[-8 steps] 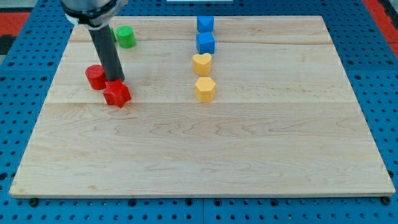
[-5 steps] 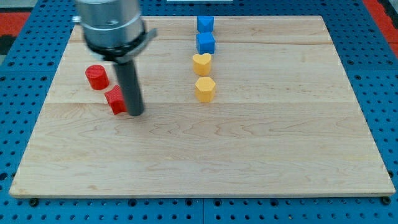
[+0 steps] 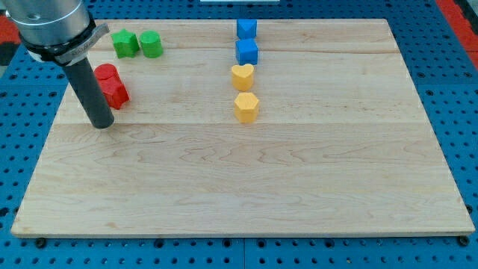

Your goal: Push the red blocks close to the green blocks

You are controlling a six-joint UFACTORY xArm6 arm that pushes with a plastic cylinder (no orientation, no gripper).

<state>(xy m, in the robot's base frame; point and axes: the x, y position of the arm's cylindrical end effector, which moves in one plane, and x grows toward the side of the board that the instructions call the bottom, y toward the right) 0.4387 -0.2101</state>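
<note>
Two red blocks touch each other near the board's upper left: a red cylinder and, just below and to its right, a red star-like block. Two green blocks lie side by side above them near the top edge: a green star-like block and a green cylinder. My tip rests on the board just below and left of the red star-like block; the rod covers the left side of the red blocks.
A blue triangular block and a blue cube sit at top centre, with a yellow heart block and a yellow hexagon block in a column below them. The wooden board lies on a blue pegboard.
My tip moved from right of the red star-like block to the left and up. Both red blocks have shifted up and left, closer to the green blocks.
</note>
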